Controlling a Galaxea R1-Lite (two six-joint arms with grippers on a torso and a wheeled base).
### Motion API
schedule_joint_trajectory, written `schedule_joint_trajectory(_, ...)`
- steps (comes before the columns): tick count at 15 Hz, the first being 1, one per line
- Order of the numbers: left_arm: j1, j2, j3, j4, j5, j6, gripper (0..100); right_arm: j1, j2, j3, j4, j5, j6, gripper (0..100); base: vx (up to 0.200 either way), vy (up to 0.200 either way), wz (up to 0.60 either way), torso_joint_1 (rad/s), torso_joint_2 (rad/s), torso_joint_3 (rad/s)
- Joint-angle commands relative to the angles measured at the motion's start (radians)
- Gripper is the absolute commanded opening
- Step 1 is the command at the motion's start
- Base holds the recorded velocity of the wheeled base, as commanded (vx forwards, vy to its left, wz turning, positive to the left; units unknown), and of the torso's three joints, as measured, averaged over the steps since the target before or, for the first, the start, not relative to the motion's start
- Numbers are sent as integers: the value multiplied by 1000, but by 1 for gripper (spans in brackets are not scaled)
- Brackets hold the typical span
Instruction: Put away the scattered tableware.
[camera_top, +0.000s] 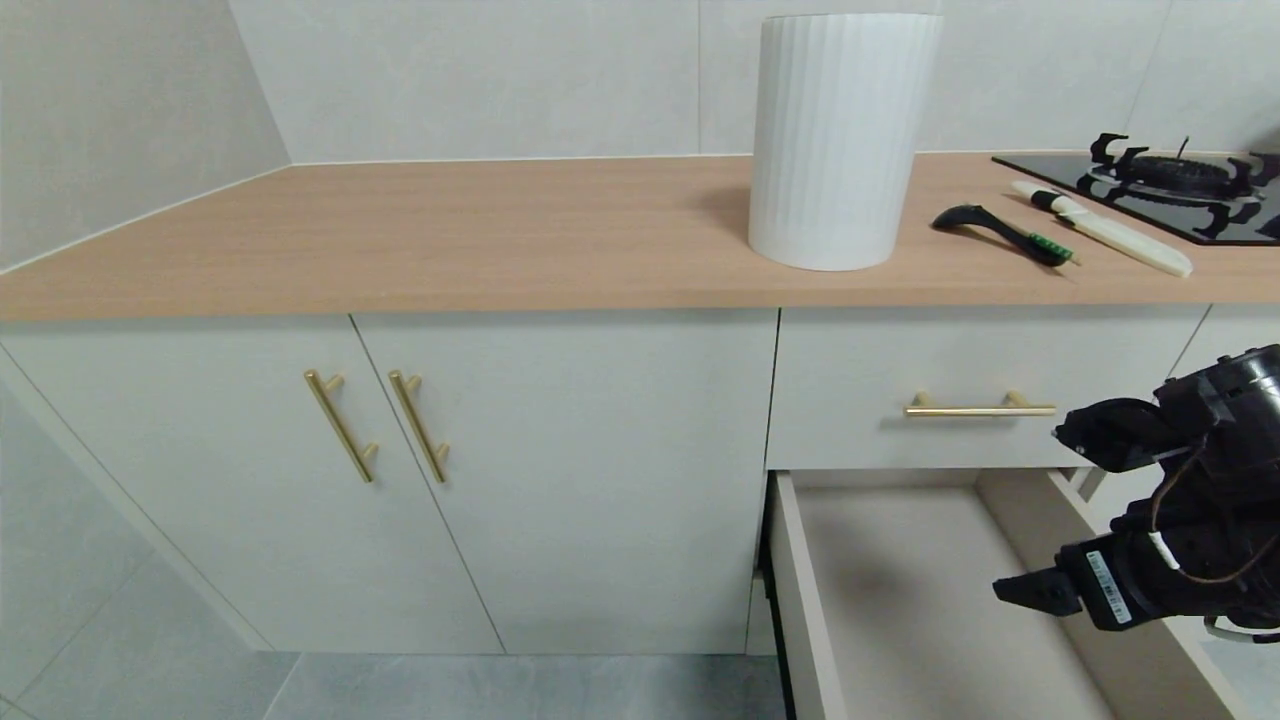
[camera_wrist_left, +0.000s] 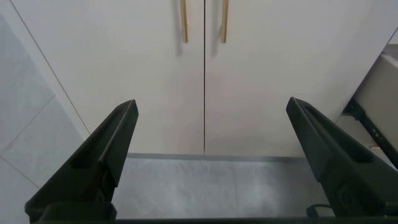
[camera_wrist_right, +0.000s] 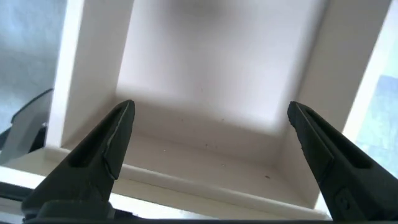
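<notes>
Kitchen counter: black ladle & white knife lie at 3 o'clock of canister, not yet stowed; drawer below open; left gripper, right gripper w/ jaws wide apart, holding nothing.

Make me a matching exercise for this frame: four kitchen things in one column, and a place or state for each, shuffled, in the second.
Things:
1. lower drawer
2. upper drawer
3. black spoon
4. white knife

Place or state:
A. lying on the counter right beside the stove
B. pulled open
C. shut
D. lying on the counter between the white container and the knife

Pairs: 1-B, 2-C, 3-D, 4-A
</notes>
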Motion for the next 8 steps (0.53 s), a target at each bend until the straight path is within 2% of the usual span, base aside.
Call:
schedule_joint_trajectory(1, 0, 1, 0, 0, 1, 0, 100, -6, -34, -1, -2, -1, 0, 100, 0, 0, 0, 105, -251, -310)
schedule_joint_trajectory(8, 0, 1, 0, -2, 1, 0, 100, -29, -43, -1, -11, -2, -2, 100, 0, 0, 0, 145, -500, -304)
